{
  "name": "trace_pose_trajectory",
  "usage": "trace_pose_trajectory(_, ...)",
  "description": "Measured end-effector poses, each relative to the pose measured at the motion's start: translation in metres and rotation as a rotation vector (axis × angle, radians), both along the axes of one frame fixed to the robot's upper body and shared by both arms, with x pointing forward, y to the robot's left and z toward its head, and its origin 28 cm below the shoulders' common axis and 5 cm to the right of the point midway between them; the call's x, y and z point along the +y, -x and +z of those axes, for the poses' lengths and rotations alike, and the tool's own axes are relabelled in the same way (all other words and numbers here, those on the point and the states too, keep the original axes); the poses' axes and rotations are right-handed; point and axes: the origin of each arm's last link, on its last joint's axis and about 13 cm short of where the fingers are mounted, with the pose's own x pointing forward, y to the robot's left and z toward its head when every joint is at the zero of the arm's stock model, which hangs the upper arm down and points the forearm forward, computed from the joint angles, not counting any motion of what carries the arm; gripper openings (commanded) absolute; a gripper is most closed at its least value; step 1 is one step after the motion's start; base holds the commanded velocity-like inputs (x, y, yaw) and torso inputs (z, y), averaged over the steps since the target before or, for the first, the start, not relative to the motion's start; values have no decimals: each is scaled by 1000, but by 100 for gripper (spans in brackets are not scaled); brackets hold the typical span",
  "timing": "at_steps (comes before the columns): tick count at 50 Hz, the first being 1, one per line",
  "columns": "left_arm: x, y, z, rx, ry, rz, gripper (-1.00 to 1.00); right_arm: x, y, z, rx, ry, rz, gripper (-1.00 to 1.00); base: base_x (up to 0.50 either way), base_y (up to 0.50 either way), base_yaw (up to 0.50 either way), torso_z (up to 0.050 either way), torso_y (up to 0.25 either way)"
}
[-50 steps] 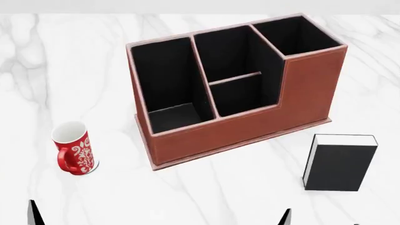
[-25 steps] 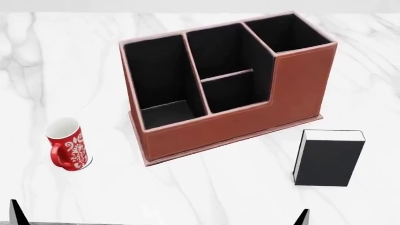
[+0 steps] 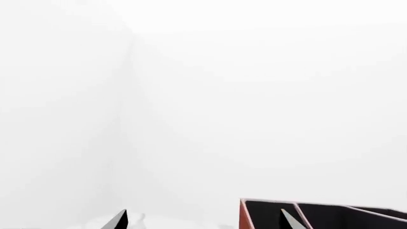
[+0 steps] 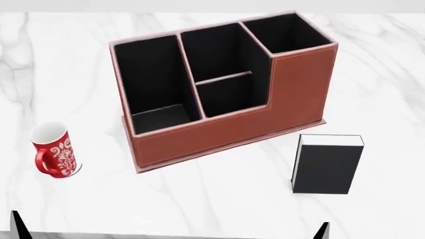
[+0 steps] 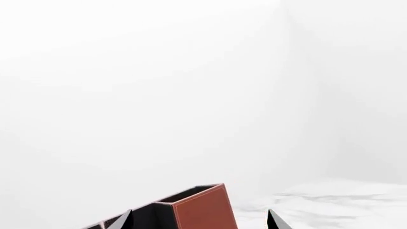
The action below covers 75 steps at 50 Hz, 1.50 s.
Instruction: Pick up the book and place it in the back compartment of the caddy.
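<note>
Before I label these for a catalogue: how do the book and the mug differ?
The book is a black rectangular block with white page edges; the mug is round, red with white patterning. The book sits right of the caddy, the mug left. The book looks larger. Both rest on the marble table.

the book (image 4: 327,164) lies right of and before the caddy (image 4: 226,134), the mug (image 4: 54,150) to its left.

Legible markings: none found in any view.
The mug (image 4: 54,150), standing well to the left of the caddy (image 4: 226,89), carries a white ornamental pattern on red; it appears to be scrollwork, not lettering, though it is too small to confirm. The book (image 4: 325,164) cover and the caddy walls show no print.
</note>
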Motion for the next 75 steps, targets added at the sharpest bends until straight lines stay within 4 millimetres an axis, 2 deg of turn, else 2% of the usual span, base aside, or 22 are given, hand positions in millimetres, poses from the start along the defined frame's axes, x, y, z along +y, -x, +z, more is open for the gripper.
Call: trace_pose_trajectory(75,1,-1,0,4,6,5,100,-1,6,3,-74,-20,-12,100,-7,-126,0,0,0)
